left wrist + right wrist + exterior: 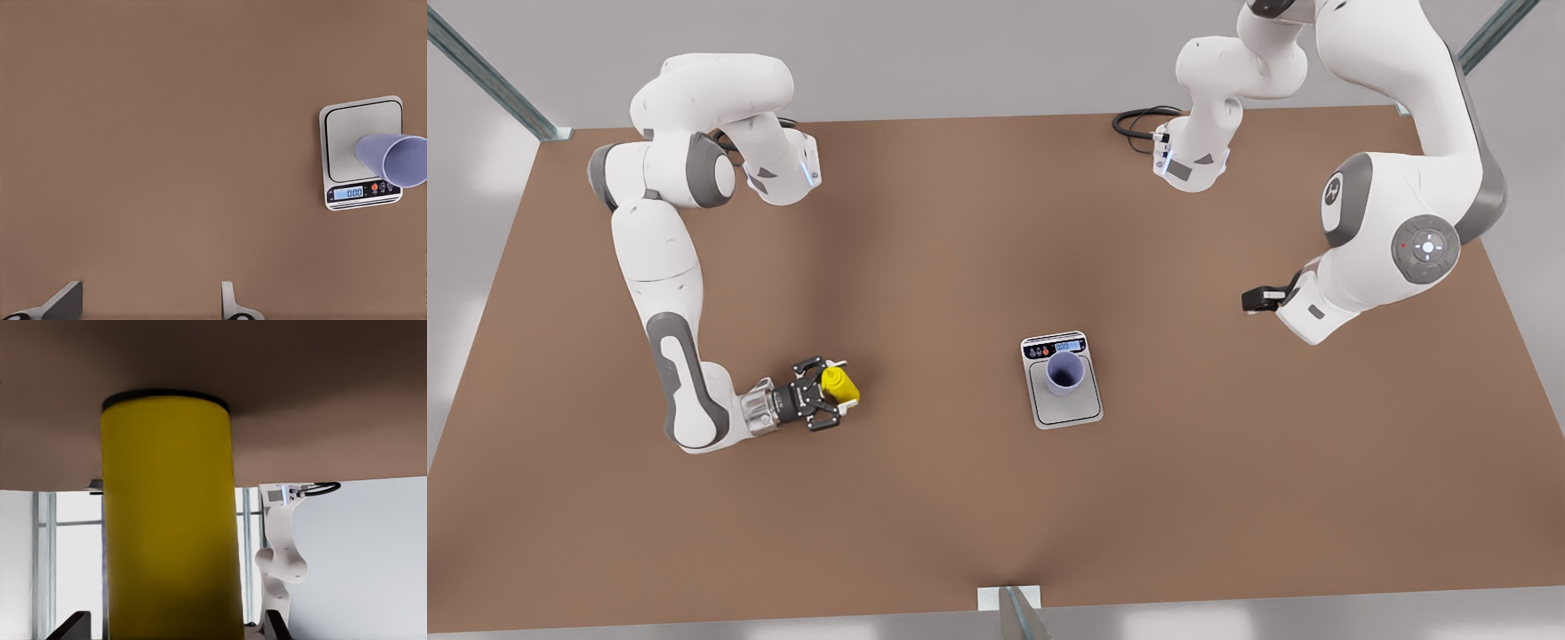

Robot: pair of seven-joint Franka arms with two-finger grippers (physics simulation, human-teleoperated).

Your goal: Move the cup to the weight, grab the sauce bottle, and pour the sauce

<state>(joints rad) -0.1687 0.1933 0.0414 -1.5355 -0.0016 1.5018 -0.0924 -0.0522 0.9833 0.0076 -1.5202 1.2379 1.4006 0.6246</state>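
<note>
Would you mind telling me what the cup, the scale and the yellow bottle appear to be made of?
The cup looks like matte lavender plastic, evenly coloured without glare. The scale seems to have a brushed-metal plate, pale grey, above a dark display strip. The sauce bottle, between the right gripper's fingers, looks like smooth opaque yellow plastic.

Cup (1065, 372) on weight (1062, 380); sauce bottle (839, 384) well apart.

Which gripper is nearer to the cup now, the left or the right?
Left, though not by much. The left gripper hangs open on the front view's right of the cup, which stands on the scale. The right gripper, at the bottle, is slightly farther.
</note>
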